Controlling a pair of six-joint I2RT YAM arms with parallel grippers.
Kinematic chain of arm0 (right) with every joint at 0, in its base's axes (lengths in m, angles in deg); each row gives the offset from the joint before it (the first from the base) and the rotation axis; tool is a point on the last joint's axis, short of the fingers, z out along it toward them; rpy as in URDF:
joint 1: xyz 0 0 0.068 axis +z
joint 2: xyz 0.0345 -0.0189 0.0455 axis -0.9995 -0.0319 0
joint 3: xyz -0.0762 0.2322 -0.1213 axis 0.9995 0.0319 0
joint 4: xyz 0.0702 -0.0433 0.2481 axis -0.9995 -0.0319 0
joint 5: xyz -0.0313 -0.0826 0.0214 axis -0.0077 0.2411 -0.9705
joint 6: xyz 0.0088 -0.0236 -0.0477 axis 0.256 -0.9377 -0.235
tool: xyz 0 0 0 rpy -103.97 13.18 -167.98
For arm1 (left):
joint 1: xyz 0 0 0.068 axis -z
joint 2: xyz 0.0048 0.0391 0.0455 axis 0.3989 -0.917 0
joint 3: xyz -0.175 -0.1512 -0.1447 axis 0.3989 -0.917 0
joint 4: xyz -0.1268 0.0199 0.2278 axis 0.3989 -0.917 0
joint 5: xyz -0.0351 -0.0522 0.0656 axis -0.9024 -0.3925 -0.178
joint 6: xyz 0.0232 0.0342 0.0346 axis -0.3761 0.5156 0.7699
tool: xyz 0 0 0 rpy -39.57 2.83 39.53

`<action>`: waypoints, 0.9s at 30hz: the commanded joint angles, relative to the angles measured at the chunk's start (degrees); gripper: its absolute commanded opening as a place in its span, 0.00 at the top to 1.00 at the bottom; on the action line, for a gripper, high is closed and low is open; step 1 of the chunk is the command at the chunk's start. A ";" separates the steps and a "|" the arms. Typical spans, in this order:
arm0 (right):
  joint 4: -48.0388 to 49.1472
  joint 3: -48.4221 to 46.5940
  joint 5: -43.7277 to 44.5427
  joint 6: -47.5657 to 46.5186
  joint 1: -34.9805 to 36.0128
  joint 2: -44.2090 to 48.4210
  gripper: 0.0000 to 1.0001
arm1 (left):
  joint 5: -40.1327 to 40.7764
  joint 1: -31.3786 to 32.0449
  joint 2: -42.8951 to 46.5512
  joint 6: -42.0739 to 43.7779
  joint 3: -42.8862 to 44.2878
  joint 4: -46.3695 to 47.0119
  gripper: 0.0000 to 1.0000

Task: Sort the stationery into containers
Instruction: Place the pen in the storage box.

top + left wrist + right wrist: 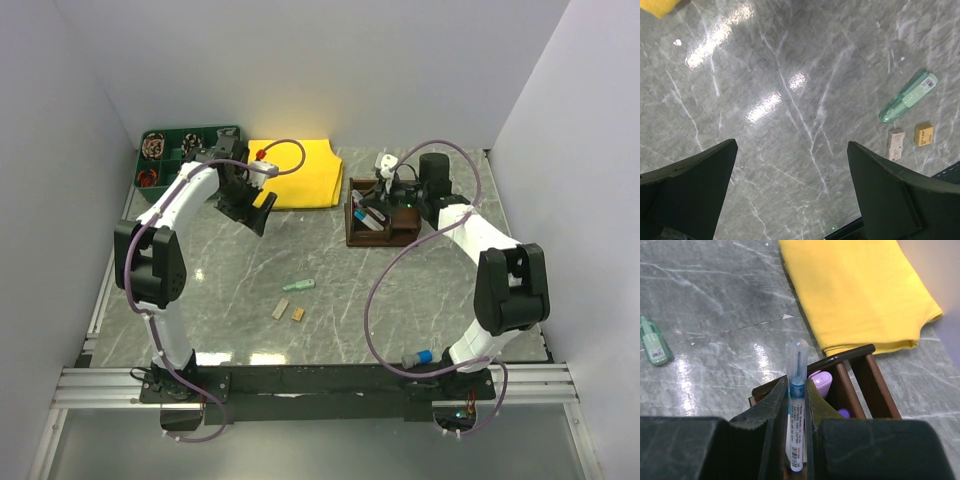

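The top camera looks down from high behind the near edge, taking in the whole grey marble-patterned table [230, 290]. The left wrist camera faces steeply down at it; the right wrist camera sits close over the dark brown wooden organiser [883, 392]. All three share the pale green marker pen [907, 96] — mid-table.

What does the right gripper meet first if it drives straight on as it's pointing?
Probably the wooden organiser: the blue pen held in the right gripper leads toward the compartment with the purple marker. Depth is unclear.
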 commanded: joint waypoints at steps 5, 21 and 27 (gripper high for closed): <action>5.53 2.06 -1.54 -4.20 -0.40 -2.31 1.00 | 0.74 -0.11 -0.04 1.33 -1.14 -0.64 0.01; -10.99 -2.95 2.07 -19.95 -0.40 -6.62 1.00 | -1.28 -1.78 -1.18 0.80 0.35 -0.20 0.01; -10.73 -2.60 2.95 -19.33 -0.40 -5.66 0.66 | -1.72 -1.87 -1.44 0.80 0.61 -0.11 0.01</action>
